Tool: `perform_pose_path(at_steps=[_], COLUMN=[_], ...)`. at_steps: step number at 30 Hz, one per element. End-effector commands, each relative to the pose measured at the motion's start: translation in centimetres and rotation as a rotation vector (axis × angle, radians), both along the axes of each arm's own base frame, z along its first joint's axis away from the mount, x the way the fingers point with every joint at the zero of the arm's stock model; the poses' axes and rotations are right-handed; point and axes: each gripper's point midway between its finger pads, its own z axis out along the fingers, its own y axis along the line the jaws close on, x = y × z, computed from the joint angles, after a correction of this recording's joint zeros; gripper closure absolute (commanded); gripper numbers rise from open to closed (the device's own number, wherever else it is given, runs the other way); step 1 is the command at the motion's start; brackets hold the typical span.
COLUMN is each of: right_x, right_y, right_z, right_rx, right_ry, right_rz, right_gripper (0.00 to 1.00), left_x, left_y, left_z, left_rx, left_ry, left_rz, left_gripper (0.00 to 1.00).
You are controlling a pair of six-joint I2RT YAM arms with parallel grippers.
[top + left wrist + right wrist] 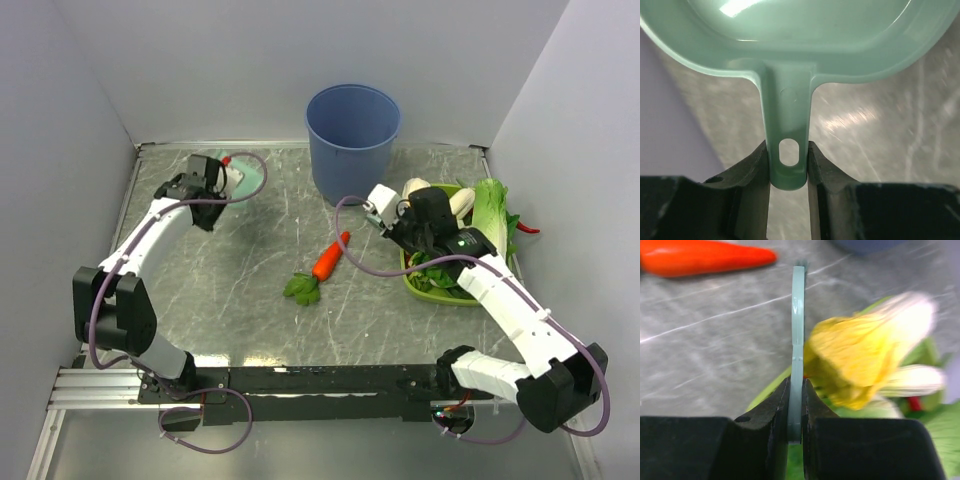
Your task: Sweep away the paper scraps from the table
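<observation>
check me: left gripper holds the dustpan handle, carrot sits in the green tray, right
Wrong on the carrot: it lies on the table beside the green tray, per the top external view. The left gripper does hold the dustpan handle.

I find no readable text, label, brand, number or sign in any of my views. On the dustpan handle point(788, 100) there is one faint round moulded mark with no characters in it. On the brush handle point(798, 315) there are small moulded ridges only, nothing I can read.
</observation>
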Motion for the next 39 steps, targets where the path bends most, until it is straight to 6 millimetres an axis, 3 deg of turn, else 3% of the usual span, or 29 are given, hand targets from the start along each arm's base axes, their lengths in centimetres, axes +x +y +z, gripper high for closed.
perform_pose_path(at_steps=[1,4,9,17,22,25,26,32,33,35,39], right_x=[3.8,4.3,3.6,-1.6,-5.6,-7.6,-7.9,-10.5,-10.9,-11.3,-11.0], right_y=[0.2,1.1,1.9,3.6,3.9,3.8,3.7,3.7,3.6,3.8,3.7], right_z=[3.4,2.7,-0.8,-6.5,-8.9,-9.3,-9.3,-7.0,-6.1,-5.2,-2.6], right_rx=[-0.128,-0.192,-0.285,-0.353,-0.342,-0.321,-0.316,-0.237,-0.224,-0.189,-0.142], right_ry=[-0.247,-0.295,-0.277,-0.113,0.042,0.126,0.143,0.215,0.22,0.223,0.192], right_rz=[0.009,0.044,0.107,0.342,0.473,0.513,0.513,0.535,0.534,0.513,0.454], right_gripper=[1.0,1.0,1.0,0.99,0.8,0.63,0.5,0.17,0.16,0.12,0.06], left_x=[-3.1,-4.3,-5.7,-8.1,-8.9,-9.5,-9.7,-10.9,-11.3,-11.1,-11.1], left_y=[-2.7,-3.4,-4.2,-5.1,-5.1,-5.2,-5.3,-5.0,-4.9,-4.8,-4.7], left_z=[-2.0,-4.2,-8.1,-11.6,-12.4,-12.5,-12.5,-11.5,-11.2,-10.0,-7.7], left_rx=[-0.185,-0.219,-0.242,-0.293,-0.297,-0.304,-0.307,-0.298,-0.293,-0.293,-0.285], left_ry=[0.105,0.187,0.346,0.469,0.497,0.522,0.529,0.546,0.556,0.533,0.501], left_rz=[0.007,0.003,0.003,0.011,0.011,-0.002,-0.006,-0.019,-0.02,-0.031,-0.065], left_gripper=[0.99,0.99,0.99,0.99,0.92,0.78,0.7,0.51,0.48,0.28,0.18])
